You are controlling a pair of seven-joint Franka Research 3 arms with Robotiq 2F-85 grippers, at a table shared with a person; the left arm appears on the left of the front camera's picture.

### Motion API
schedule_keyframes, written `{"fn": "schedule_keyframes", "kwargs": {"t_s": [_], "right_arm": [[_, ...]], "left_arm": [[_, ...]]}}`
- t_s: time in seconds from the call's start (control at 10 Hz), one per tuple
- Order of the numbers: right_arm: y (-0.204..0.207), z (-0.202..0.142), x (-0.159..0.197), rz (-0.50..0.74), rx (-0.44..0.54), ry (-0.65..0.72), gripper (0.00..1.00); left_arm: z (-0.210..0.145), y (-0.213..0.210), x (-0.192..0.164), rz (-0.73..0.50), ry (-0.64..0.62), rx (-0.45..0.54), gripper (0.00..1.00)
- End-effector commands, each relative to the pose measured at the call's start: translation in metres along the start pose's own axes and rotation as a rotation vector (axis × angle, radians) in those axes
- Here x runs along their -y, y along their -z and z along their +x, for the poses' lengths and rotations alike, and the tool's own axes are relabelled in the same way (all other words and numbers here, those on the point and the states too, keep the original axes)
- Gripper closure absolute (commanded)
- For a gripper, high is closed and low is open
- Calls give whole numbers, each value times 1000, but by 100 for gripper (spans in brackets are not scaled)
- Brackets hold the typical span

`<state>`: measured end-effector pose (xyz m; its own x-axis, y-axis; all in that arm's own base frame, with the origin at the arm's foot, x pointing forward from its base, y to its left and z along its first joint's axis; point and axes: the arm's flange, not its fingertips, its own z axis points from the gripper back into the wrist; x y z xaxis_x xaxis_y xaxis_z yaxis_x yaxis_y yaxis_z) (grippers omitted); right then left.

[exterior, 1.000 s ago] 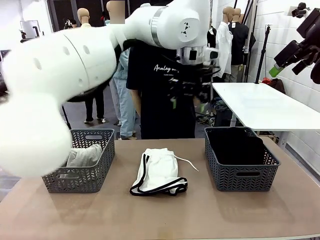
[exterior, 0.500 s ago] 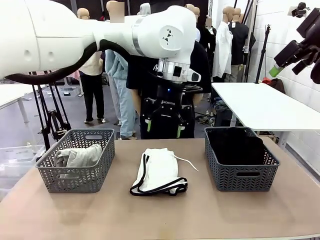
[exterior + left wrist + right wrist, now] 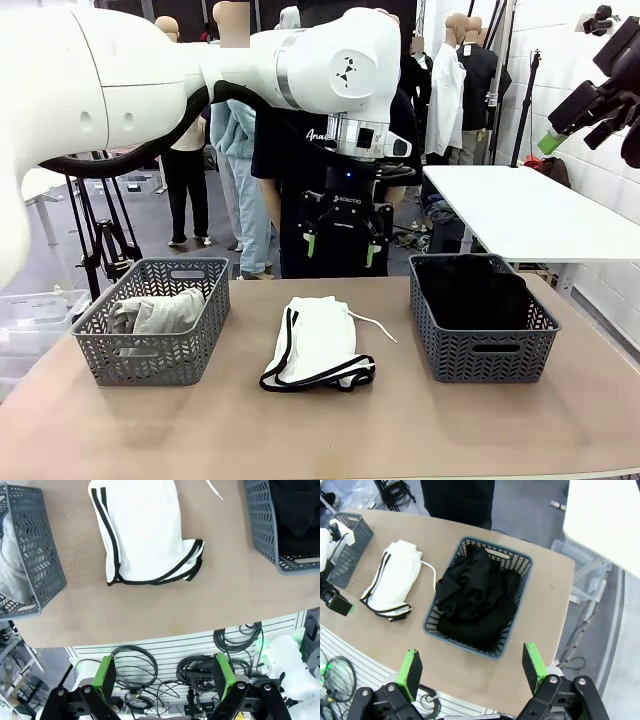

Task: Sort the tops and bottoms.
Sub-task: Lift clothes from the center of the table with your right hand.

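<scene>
Front view, from left to right: at lower left a grey basket point(image 3: 157, 335) holds the folded light grey top point(image 3: 160, 312). At lower centre the white shorts point(image 3: 315, 343) with black piping lie flat on the brown table point(image 3: 400, 430). Above them, mid-frame, the left gripper point(image 3: 340, 240) hangs in the air with fingers spread wide, holding nothing. At lower right a second grey basket point(image 3: 482, 322) contains the black bottoms point(image 3: 470, 290). Right wrist view: the right gripper point(image 3: 472, 672), at the bottom edge, is also spread wide and empty.
</scene>
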<state>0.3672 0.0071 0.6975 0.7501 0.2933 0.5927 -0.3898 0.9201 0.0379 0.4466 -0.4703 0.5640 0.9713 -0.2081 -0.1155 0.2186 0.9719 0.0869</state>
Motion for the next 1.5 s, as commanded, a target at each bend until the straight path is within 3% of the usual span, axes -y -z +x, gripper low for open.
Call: {"fn": "schedule_keyframes", "kwargs": {"t_s": [0.0,0.1,0.2,0.4,0.9,1.1,1.3,1.4], "right_arm": [[1,1,1,-8,-5,-13,0],[1,1,1,-8,-5,-13,0],[1,1,1,-8,-5,-13,0],[1,1,1,-8,-5,-13,0],[1,1,1,-8,-5,-13,0],[1,1,1,-8,-5,-13,0],[1,1,1,-8,-5,-13,0],[1,1,1,-8,-5,-13,0]], "left_arm": [[-27,0,-49,-120,-66,29,0],[-59,-4,-82,-147,-151,102,0],[-84,-7,-105,-210,-74,109,0],[-125,-11,-139,-174,-57,148,0],[-171,-22,-157,-77,-39,255,0],[-208,-35,-196,-277,33,391,0],[-218,-33,-248,-473,99,435,0],[-213,-30,-253,-497,86,419,0]]}}
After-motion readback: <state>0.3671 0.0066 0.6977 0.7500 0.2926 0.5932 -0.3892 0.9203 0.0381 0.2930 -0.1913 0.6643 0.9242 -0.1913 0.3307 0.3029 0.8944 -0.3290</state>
